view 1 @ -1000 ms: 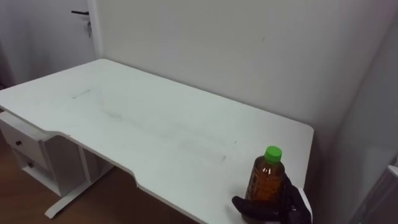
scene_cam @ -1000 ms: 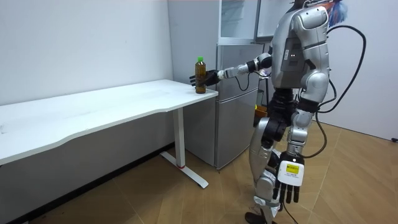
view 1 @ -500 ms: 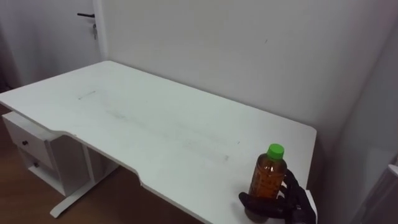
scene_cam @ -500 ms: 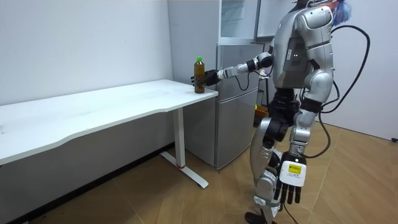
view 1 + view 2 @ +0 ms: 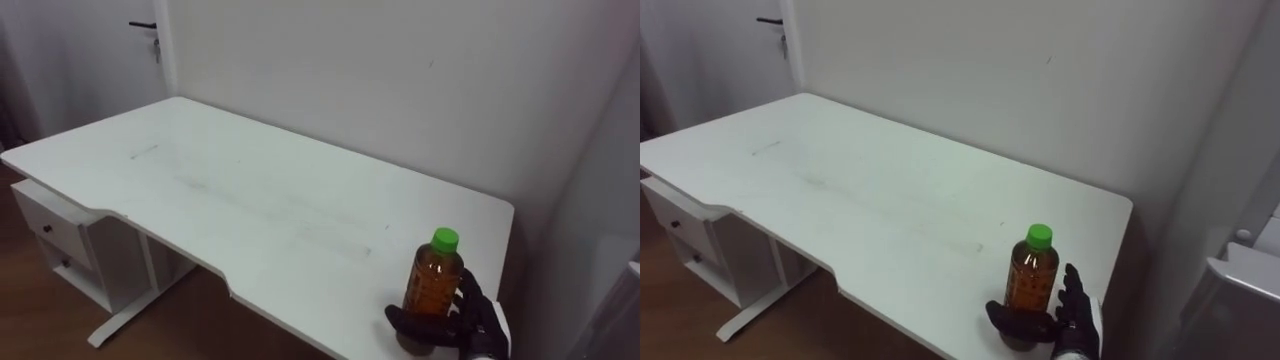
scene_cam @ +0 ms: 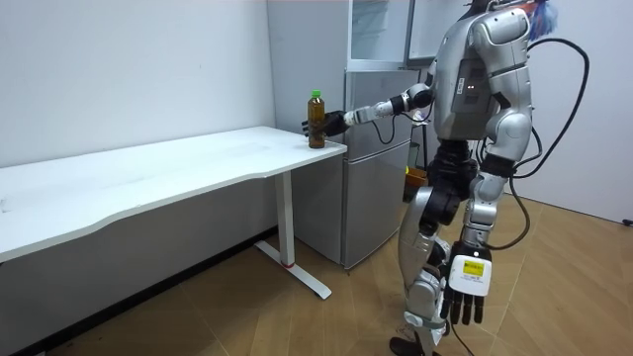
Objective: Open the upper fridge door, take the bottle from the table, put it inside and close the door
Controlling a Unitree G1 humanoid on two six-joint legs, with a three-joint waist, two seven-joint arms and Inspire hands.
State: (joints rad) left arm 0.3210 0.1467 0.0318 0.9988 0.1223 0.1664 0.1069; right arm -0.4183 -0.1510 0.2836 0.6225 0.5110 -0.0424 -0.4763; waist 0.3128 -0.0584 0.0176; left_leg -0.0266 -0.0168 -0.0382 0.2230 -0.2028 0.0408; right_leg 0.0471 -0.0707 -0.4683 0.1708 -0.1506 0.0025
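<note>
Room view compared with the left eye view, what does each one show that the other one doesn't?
The room view adds the robot standing by the table's end, its left hand hanging open at its side, and the grey fridge's front just past the table. The left eye view adds a door with a dark handle in the far corner and a drawer under the table's far end. Both show the white table and the right hand open beside the green-capped bottle at the table's corner.
</note>
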